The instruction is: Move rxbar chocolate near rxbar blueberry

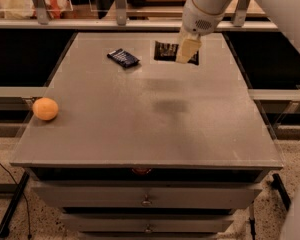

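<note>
The rxbar blueberry (pixel 123 58), a small dark navy bar, lies flat on the grey table (pixel 140 124) at the far left of centre. My gripper (pixel 186 51) hangs over the far middle of the table, shut on the rxbar chocolate (pixel 166 50), a longer brown-black bar with pale stripes. The bar is held in the air, sticking out to the left of the pale fingers (pixel 187 49), with its shadow on the tabletop below. It is a short way to the right of the blueberry bar.
An orange (pixel 45 108) sits near the table's left edge. The table has drawers (pixel 146 199) below its front edge. A shelf with metal posts (pixel 121 4) runs behind the table.
</note>
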`<action>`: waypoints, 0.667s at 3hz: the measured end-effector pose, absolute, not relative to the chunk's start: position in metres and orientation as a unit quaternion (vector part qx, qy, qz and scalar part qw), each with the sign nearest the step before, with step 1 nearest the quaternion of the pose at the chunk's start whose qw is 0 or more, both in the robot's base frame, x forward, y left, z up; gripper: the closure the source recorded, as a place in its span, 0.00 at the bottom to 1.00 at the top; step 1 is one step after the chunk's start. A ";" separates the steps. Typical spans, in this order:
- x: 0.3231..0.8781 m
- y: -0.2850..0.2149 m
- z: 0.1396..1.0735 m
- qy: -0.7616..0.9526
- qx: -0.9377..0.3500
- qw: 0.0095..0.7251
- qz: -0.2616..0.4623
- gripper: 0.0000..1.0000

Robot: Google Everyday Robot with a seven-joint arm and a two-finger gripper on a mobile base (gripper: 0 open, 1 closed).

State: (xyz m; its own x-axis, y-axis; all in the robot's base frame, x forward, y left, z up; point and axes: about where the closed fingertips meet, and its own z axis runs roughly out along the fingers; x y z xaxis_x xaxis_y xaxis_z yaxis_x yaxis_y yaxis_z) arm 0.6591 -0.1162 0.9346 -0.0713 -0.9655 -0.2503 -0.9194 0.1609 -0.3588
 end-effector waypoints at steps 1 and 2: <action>0.691 -0.077 0.930 0.704 -0.672 0.229 -0.035 1.00; 0.716 -0.046 0.919 0.687 -0.687 0.236 -0.016 1.00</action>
State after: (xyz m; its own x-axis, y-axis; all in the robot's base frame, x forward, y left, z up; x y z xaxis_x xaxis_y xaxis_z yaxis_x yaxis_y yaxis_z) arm 0.7161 -0.0461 0.9186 0.0566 -0.9516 -0.3020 -0.9361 0.0546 -0.3475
